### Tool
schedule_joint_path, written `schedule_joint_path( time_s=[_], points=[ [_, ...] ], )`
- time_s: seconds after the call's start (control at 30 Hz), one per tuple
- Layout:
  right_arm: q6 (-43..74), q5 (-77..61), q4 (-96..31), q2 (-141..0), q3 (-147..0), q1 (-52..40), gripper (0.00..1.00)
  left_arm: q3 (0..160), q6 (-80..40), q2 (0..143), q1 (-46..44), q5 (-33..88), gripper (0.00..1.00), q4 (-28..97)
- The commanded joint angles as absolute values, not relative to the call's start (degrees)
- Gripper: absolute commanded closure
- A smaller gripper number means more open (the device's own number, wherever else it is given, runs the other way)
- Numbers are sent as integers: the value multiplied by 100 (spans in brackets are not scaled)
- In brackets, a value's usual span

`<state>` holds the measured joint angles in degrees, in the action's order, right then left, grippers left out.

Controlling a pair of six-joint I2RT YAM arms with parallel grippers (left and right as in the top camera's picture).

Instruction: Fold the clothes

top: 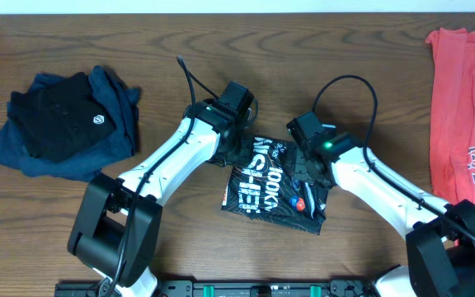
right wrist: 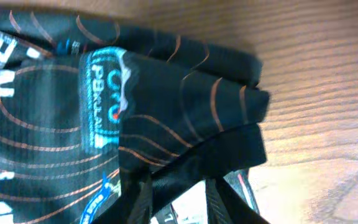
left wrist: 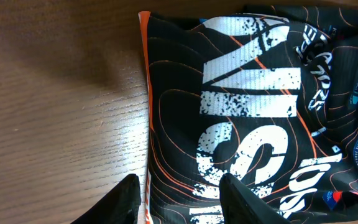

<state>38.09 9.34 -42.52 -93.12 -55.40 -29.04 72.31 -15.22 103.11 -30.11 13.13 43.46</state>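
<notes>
Left hand (left wrist: 179, 185) near right hand (right wrist: 179, 186), low.

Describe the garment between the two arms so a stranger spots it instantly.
On the wooden table, look at the middle, between the arms. There lies a compact black jersey with bold white lettering and thin orange lines, unlike the dark blue pile left and red shirt right.

Brown wood-grain table (top: 39, 227); black rail (top: 221, 289) with green clips along near edge.
</notes>
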Motion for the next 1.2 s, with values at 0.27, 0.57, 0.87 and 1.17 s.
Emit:
schedule_joint_path(
  time_s=[0.27, 0.57, 0.87, 1.17],
  points=[
    [3813, 1096, -4152, -9336, -5533, -2770, 99, 7220, -1573, 10353, -3009, 1302, 57, 4366],
    [3765, 1551, -4147, -9336, -5533, -2255, 99, 7220, -1573, 10353, -3009, 1304, 57, 4368],
    [2939, 1096, -4180, -9336, -5533, -1619, 94, 7220, -1573, 10353, -3009, 1302, 57, 4368],
    [2840, 375, -4574, -9336, -5533, -1658, 87, 7220, -1573, 10353, -3009, 1302, 57, 4368]
  ],
)
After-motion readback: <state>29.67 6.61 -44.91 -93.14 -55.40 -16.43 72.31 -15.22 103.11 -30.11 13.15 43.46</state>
